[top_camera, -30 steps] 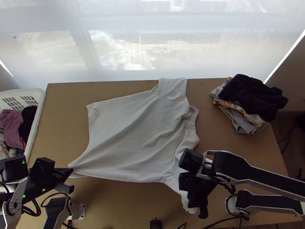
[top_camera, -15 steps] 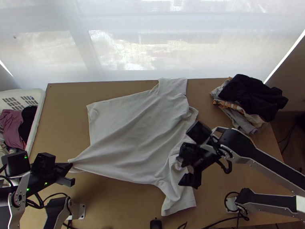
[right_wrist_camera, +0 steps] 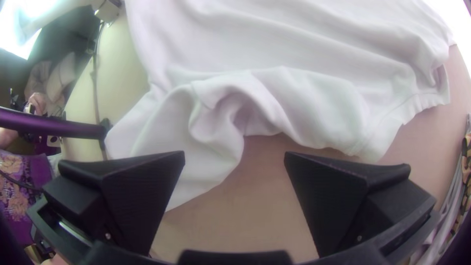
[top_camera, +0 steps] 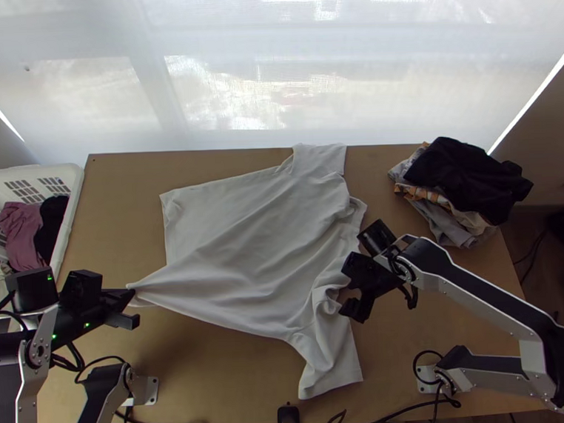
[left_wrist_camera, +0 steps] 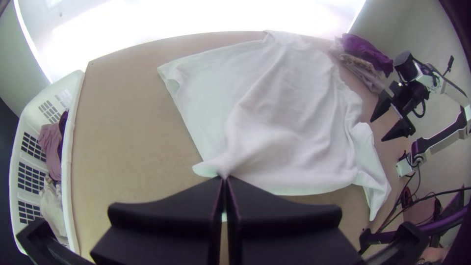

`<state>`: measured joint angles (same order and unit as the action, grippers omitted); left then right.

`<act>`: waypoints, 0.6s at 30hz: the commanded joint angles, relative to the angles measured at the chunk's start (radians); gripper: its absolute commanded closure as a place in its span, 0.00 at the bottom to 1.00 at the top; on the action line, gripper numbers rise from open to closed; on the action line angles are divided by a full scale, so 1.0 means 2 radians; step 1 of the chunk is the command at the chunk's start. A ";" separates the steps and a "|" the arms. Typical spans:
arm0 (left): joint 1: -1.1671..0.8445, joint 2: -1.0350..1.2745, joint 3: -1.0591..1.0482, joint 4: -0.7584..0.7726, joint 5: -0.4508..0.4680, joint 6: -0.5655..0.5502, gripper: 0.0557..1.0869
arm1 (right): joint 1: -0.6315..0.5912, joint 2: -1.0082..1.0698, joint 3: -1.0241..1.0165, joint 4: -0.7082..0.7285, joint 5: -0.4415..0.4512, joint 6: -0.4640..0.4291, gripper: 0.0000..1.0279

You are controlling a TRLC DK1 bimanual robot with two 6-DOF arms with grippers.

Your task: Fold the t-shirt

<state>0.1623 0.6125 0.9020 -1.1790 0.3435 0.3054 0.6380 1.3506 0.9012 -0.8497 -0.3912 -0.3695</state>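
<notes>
White cloth t-shirt (top_camera: 246,250), top view: spread but rumpled mid-table, one sleeve at the light wooden tabletop's (top_camera: 214,377) far edge, other toward near edge; likely laid wide for flattening before folds.
Mixed-colour clothing pile (top_camera: 466,183), top view: near far right corner, presumably parked off the work area.
Near hem corner, left wrist view: pinched in black left gripper (left_wrist_camera: 224,177), fingers together; probably anchors the hem against sliding.
Bunched shoulder side, right wrist view: black right gripper (right_wrist_camera: 234,153) spread wide, nothing held; probably free for a fresh grab to smooth creases.
</notes>
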 commanded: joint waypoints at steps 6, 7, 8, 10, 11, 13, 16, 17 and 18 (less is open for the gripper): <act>-0.001 0.009 0.002 0.012 0.001 -0.008 0.97 | 0.012 0.080 -0.036 0.090 0.019 0.015 0.24; -0.001 0.011 0.003 0.013 0.001 -0.008 0.97 | 0.016 0.082 -0.036 0.091 0.019 0.020 0.27; -0.001 0.012 0.004 0.013 0.001 -0.008 0.97 | 0.021 0.084 -0.036 0.092 0.019 0.021 0.31; -0.001 0.015 0.004 0.014 0.000 -0.008 0.97 | 0.030 0.086 -0.037 0.097 0.019 0.031 0.39; -0.001 0.016 0.004 0.015 0.000 -0.008 0.97 | 0.033 0.089 -0.039 0.099 0.019 0.033 0.46; -0.001 0.017 0.003 0.018 0.000 -0.008 0.97 | 0.038 0.092 -0.043 0.107 0.019 0.036 0.60; -0.001 0.021 0.003 0.022 0.000 -0.008 0.97 | 0.039 0.084 -0.049 0.110 0.019 0.042 0.87; -0.001 0.022 0.004 0.023 0.000 -0.007 0.97 | 0.039 0.076 -0.051 0.110 0.019 0.044 0.96; -0.001 0.022 0.004 0.023 0.000 -0.007 0.97 | 0.039 0.064 -0.054 0.110 0.019 0.047 0.97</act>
<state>0.1593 0.6441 0.9070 -1.1442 0.3439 0.2878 0.6991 1.5112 0.8192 -0.6476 -0.3553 -0.3035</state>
